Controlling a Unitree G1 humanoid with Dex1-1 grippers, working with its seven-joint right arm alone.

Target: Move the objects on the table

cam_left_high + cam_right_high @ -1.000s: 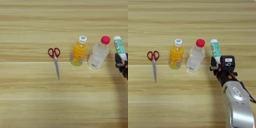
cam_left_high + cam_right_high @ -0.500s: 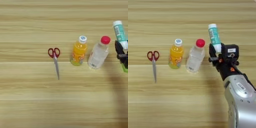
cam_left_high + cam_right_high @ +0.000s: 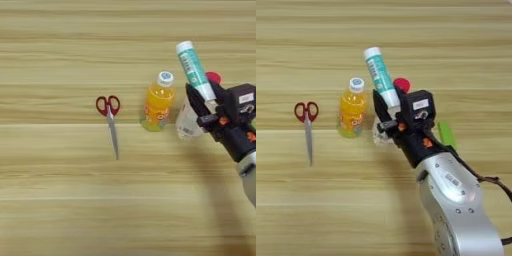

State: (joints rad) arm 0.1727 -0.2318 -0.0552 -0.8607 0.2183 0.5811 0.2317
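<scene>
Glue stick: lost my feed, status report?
Right gripper shut on glue stick, held up. Clear bottle right behind it. Juice bottle, scissors left, apart.

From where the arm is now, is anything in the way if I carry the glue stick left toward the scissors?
Yes. The gripper holds the glue stick over the clear bottle. Left of that lies the orange juice bottle, between it and the scissors. Carried high, it should pass over both.

The right arm (image 3: 456, 200) reaches in from the lower right, its silver forearm angled up and to the left over the table. The gripper (image 3: 390, 106) sits at its far end, black fingers (image 3: 379, 106) clamped on the lower end of the glue stick (image 3: 379, 75), which is held tilted.
</scene>
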